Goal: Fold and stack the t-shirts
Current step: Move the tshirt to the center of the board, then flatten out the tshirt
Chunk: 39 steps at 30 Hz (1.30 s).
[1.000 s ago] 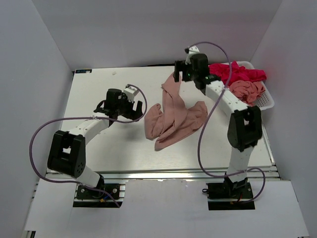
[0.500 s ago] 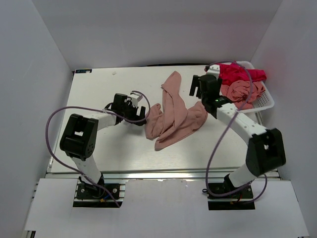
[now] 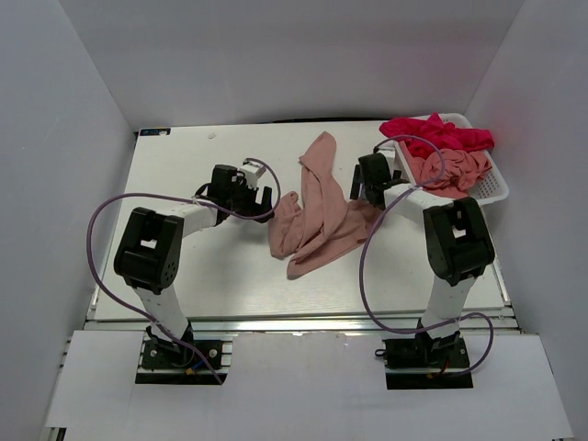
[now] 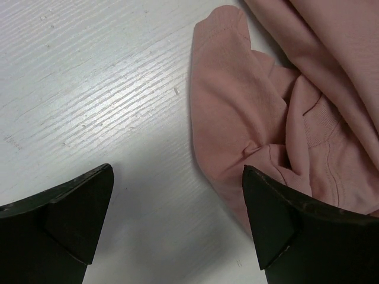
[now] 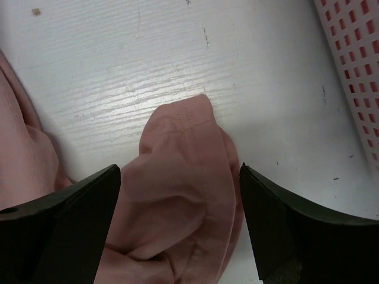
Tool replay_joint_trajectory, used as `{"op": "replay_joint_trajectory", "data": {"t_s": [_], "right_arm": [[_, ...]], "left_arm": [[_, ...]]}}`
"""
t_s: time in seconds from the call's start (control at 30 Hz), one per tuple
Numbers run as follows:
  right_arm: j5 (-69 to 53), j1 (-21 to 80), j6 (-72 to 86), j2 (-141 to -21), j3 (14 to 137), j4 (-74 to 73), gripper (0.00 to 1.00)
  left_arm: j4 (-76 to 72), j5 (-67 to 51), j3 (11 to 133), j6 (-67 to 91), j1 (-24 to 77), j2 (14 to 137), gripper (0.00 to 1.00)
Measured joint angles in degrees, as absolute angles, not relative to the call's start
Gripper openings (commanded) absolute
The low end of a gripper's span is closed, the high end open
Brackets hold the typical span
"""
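table (image 3: 184,266): white, with both arms reaching over it from the near edge.
crumpled pink t-shirt (image 3: 317,216): bunched in a long heap mid-table, between the two grippers, one end trailing toward the far edge.
left gripper (image 4: 177,195): jaws spread wide, holding nothing. it sits low at the shirt's left edge, with bare table under most of the gap and the shirt's folded edge beside one finger.
right gripper (image 5: 177,207): jaws spread wide, nothing pinched. it sits low at the shirt's right edge, and a stitched hem corner lies in the gap. cannot tell if it touches.
white basket (image 3: 496,188): far right of the table, just beyond the right gripper.
second pink t-shirt (image 3: 450,167): bunched in the basket's nearer part.
magenta t-shirt (image 3: 441,133): heaped at the basket's far end, spilling over its left rim.
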<state>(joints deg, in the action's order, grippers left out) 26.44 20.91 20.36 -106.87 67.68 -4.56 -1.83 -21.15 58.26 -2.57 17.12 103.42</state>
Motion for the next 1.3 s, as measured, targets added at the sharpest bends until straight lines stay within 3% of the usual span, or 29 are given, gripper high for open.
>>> {"op": "replay_joint_trajectory", "data": {"t_s": [0.5,0.77,0.83,0.9,0.93,1.3], "right_arm": [[24.1,13.3,23.7,-107.4,68.5,-3.9,0.78],[16.3,13.1,24.5,-110.4,68.7,-0.4,0.68],[14.6,13.1,24.7,-111.5,69.5,-0.1,0.61],[13.4,13.1,24.9,-112.3,70.1,0.2,0.30],[13.1,13.1,25.5,-112.6,70.4,0.6,0.02],[16.1,13.6,24.6,-110.7,70.7,1.3,0.00]], "left_arm": [[-3.8,-20.6,60.2,-0.5,17.1,104.7,0.98],[-4.4,-20.6,62.4,0.5,16.9,105.6,0.98],[-4.8,-20.6,62.8,0.6,16.6,106.5,0.98],[-4.6,-20.6,62.8,0.7,16.4,107.2,0.98],[-4.5,-20.6,62.8,0.8,16.3,107.5,0.98],[-3.9,-20.8,62.5,1.1,12.2,107.4,0.98]]}}
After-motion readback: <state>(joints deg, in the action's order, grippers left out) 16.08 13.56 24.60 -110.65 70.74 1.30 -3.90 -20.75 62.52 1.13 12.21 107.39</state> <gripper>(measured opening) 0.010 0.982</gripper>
